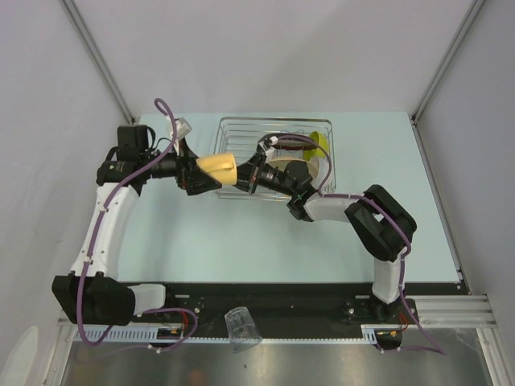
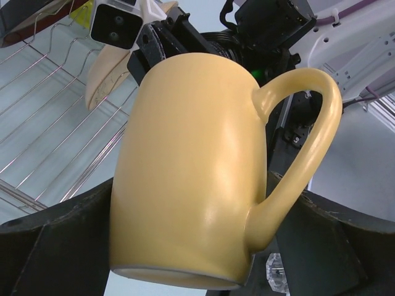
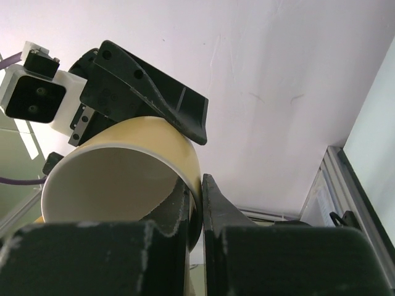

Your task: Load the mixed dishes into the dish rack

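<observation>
Checking top view: left arm (image 1: 109, 225) runs up the left side of the counter (image 1: 241, 241), bends, then reaches right. Right arm (image 1: 380, 223) folds back and reaches left. They meet at the left edge of the dish rack (image 1: 241, 129). Cream-yellow mug (image 1: 219, 166) is in the air between them, lying on its side with its long axis left-right. Its base is toward the left gripper (image 1: 206, 174) and its mouth toward the right gripper (image 1: 244, 174). Lime-green bowl (image 1: 320, 143) sits at the rack's right end. Small clear glass (image 1: 241, 326) lies tilted on the near rail (image 1: 322, 310) between the arm bases.

Left wrist: mug fills the frame. It's plain, glossy and smooth, base nearest the camera, handle out to the view's right. Left gripper's dark fingers (image 2: 55, 246) flank the body, spread wide. Can't tell if they actually clamp it. Right gripper is at the far rim, rack wires behind on the left.

Right wrist: looking straight into the mug's open mouth, pale inside. Right gripper's fingers (image 3: 213, 209) are pinched together on the rim wall, one inside and one outside. One left-gripper finger (image 3: 148, 92) lies along the top of the mug's outer wall.
</observation>
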Available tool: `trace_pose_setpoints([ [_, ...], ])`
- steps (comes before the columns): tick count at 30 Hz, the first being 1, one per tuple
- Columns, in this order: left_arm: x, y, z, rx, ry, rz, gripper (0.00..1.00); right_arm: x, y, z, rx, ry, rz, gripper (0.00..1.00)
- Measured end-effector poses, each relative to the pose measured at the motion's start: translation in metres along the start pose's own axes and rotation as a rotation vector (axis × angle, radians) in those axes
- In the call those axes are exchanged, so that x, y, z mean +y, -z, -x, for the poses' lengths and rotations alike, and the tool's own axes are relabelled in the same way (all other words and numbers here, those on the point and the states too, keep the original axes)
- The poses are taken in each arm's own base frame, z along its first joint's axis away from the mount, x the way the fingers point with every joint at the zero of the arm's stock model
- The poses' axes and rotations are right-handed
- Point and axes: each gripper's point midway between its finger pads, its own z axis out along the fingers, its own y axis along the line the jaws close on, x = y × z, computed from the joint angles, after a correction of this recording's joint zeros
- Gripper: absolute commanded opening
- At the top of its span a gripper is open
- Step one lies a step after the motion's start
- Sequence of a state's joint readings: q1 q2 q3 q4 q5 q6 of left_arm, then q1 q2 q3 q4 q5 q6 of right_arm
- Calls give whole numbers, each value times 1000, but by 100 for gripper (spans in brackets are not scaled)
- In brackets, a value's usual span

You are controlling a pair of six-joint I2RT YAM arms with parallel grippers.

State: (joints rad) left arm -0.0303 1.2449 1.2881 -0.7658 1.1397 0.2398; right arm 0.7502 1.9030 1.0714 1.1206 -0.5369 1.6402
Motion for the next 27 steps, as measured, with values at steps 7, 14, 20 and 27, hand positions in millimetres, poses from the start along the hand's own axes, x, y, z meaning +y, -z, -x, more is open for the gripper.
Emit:
trace_pose_setpoints([
  [7, 3, -1, -1, -2, -10, 11, 55, -2, -2, -3, 8, -50, -6, 0],
  [14, 4, -1, 0, -6, -15, 14, 0, -3, -3, -2, 11, -85, 9, 3],
  [20, 5, -1, -2, 0, -2, 20, 0, -3, -4, -2, 12, -98, 23, 38],
  [27, 5, -2, -7, 19, 39, 14, 0, -1, -4, 1, 9, -90, 25, 61],
])
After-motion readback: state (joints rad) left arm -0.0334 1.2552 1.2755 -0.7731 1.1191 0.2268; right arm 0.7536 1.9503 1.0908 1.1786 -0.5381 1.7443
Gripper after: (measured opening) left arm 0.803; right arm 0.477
